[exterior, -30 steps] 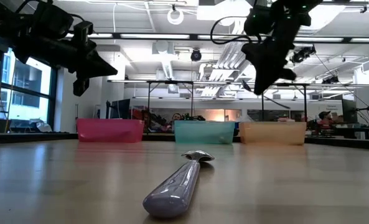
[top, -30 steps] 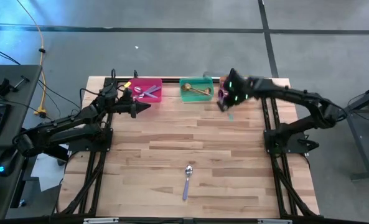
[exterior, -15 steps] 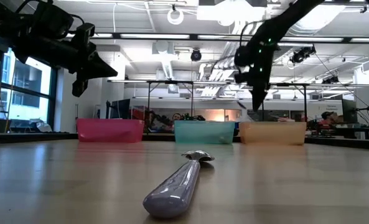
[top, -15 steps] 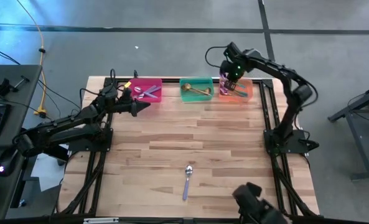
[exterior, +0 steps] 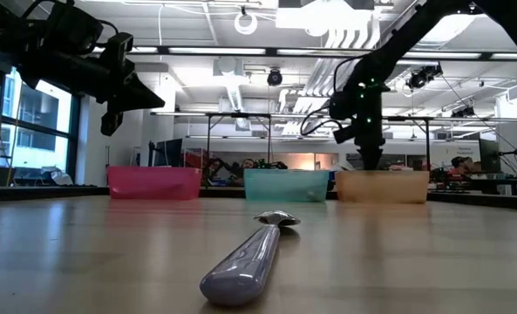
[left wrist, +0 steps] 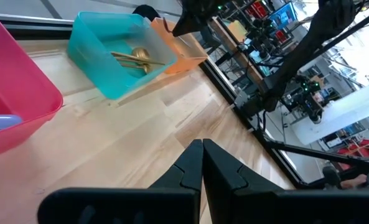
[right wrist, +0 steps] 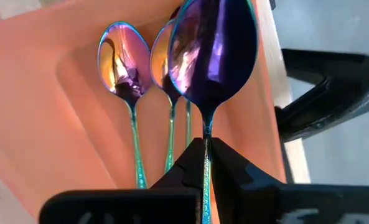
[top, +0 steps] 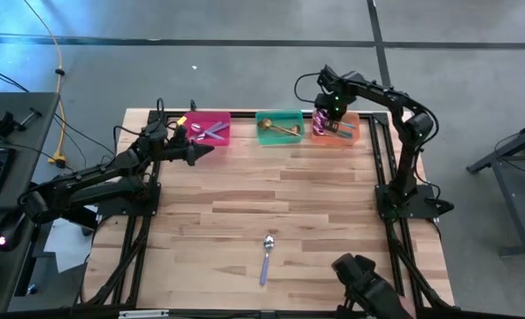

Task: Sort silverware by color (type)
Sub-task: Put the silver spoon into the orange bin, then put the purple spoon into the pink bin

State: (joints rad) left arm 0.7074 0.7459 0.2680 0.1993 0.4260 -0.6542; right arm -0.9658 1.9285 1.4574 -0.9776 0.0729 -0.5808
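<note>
My right gripper (top: pixel 325 112) hangs over the orange bin (top: pixel 349 133) at the far edge, shut on an iridescent purple spoon (right wrist: pixel 213 50) with a teal handle. Three like spoons (right wrist: pixel 123 62) lie in that bin. My left gripper (top: pixel 198 152) waits shut in the air beside the pink bin (top: pixel 211 138), which holds lavender spoons (top: pixel 214 132). Gold spoons (left wrist: pixel 133 58) lie in the teal bin (top: pixel 280 137). One silver-lavender spoon (top: pixel 266 258) lies flat on the table near the front edge. My right gripper pinches the spoon's teal handle (right wrist: pixel 206 138) between its two fingers, a little behind the bowl. The fingers point down and cross the handle. The spoon's bowl sticks out to the side of the fingers, over the spoons in the orange bin.
The three bins stand in a row along the far edge. A dark object (top: pixel 368 285) shows at the table's near right edge. Bare wood lies between the bins and the lone spoon.
My right gripper has carried the purple spoon toward the far edge, from the gap between the teal and orange bins to above the orange bin. It has sunk and its wrist has rolled. It stays shut on the spoon.
</note>
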